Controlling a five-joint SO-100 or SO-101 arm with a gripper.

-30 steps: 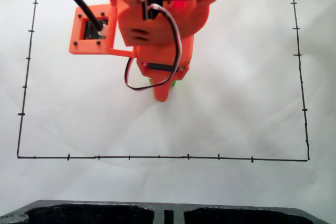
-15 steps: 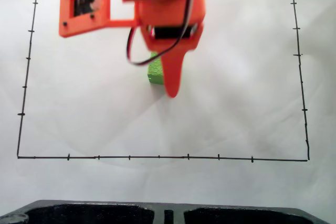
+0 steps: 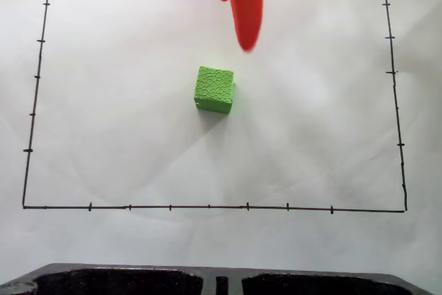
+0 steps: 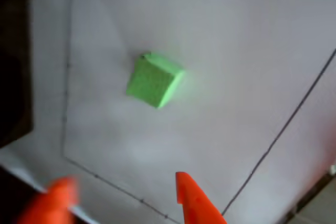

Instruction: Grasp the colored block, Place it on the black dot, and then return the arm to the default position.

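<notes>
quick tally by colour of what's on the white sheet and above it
green: 1, the cube
orange: 1, the gripper, lifted clear of the cube with its fingers apart
black: 1, the drawn border with tick marks
total: 3

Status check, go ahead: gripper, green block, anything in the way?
Gripper open, empty, clear of the block. Green cube sits alone on the white sheet, inside the black border. Nothing near it.
</notes>
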